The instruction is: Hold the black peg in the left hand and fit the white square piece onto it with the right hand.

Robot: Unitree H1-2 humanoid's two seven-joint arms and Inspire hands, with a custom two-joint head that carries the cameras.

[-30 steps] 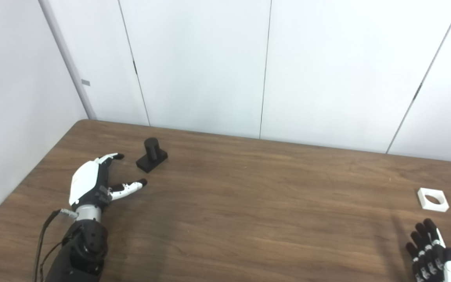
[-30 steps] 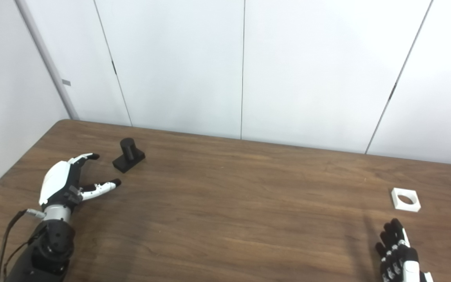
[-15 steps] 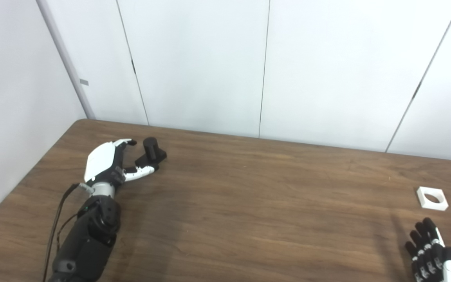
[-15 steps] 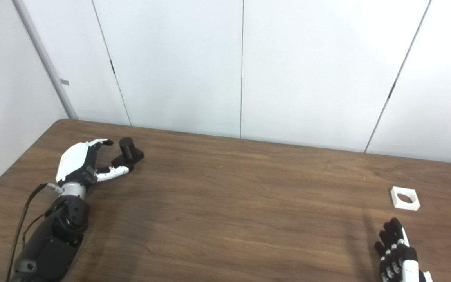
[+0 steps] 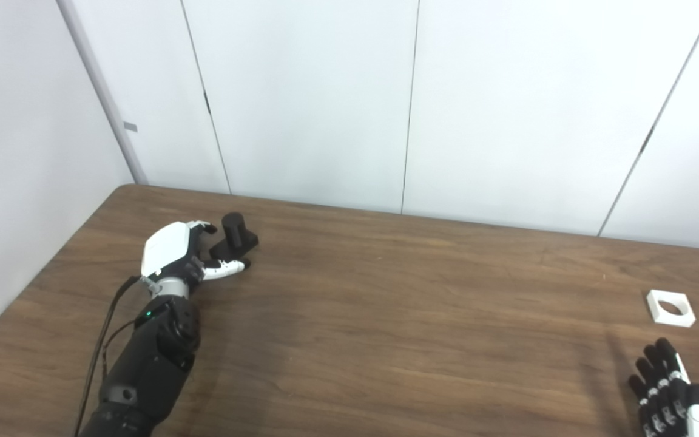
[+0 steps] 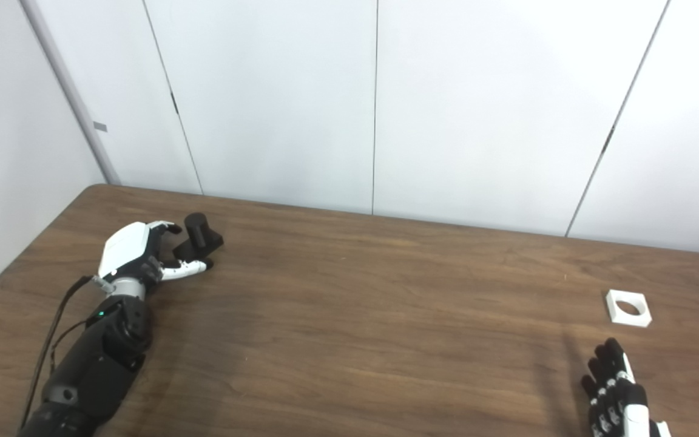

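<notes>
Black peg (image 5: pixel 234 235) upright on square base, far-left part of wooden table (image 5: pixel 386 315). Left hand (image 5: pixel 175 254) right beside it, fingers spread around base, thumb (image 5: pixel 226 267) along near side; grip not closed, contact unclear. White square piece (image 5: pixel 670 308) with round hole flat near right edge. Right hand (image 5: pixel 668 391) at bottom right corner, near piece, apart from it, fingers extended, holding nothing.

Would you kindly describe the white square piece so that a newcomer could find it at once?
Look along the wooden table to its right end. There, just beyond the right robot hand, lies the white square piece, flat and apart from the hand. It is the only white thing lying on the table, with a round hole through its middle.
</notes>
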